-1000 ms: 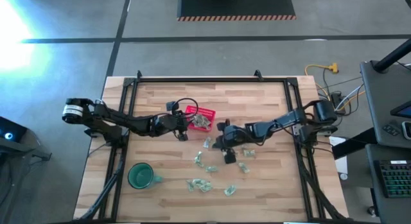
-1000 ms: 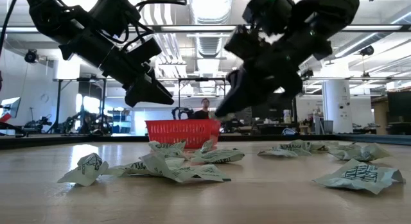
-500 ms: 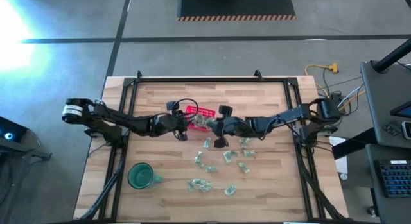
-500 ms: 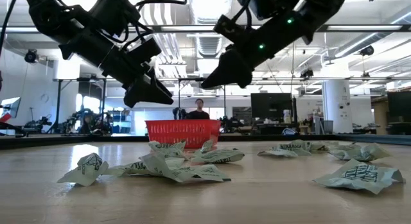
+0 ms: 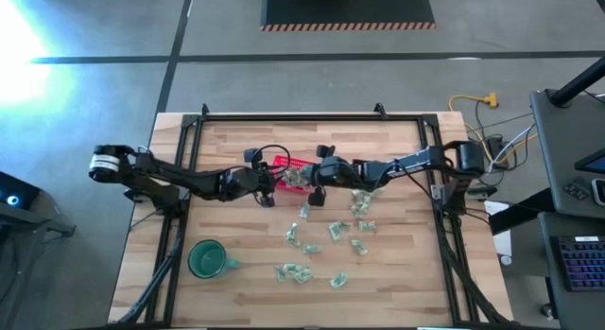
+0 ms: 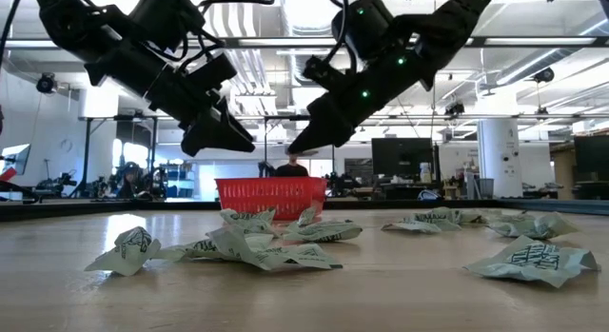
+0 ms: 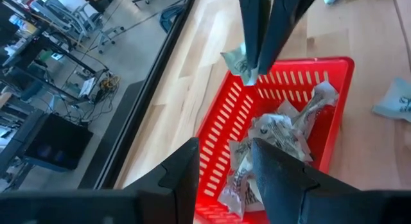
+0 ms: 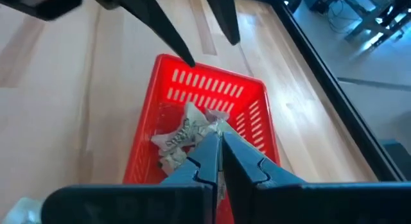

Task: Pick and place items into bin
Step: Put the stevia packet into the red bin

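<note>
1. The floor [image 5: 95, 103] around the table is grey concrete, with dark lines crossing it.
2. A black mat [image 5: 348, 8] with a striped orange edge lies on the floor beyond the table.
3. Strong white light [image 5: 19, 37] falls on the floor at the far left.
4. The table [image 5: 378, 292] has a top of light wooden planks and a black frame.
5. A dark desk [image 5: 567, 169] with a keyboard [image 5: 579, 262] stands on the right side.
6. A yellow cable [image 5: 473, 102] lies near this desk.
7. In the low view, the ceiling has pipes [image 6: 285, 70] and bright lamps [image 6: 306, 9].
8. A white column [image 6: 498, 159] stands at the right.
9. A person [image 6: 290, 167] is far behind the table.
</note>
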